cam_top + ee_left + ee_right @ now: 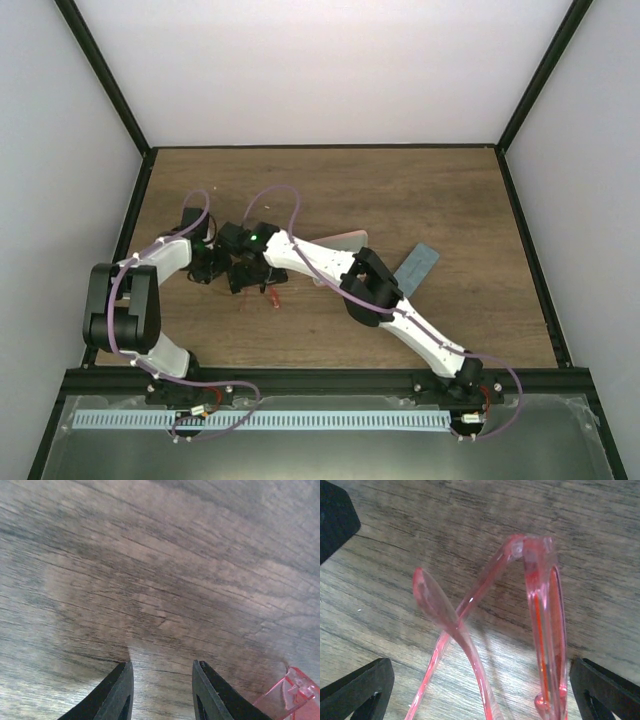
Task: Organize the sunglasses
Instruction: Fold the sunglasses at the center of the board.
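One pair of sunglasses [540, 605], one pink case [345, 238], one grey-blue case [416, 267] visible.

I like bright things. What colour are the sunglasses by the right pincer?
See-through reddish pink; the right wrist view shows the sunglasses best.

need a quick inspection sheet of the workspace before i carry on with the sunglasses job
surface: wooden table, no spills seen
job's things: one pink translucent sunglasses pair on the table, arms folded and crossed; a second pair not seen
clutter: pink case partly under the right arm; grey-blue case just right of it
hands: right hand open, its fingers either side of the sunglasses, not touching them; left hand open, nothing between its fingers
cables: purple cables looped along both arms
surroundings: white walls, black frame posts
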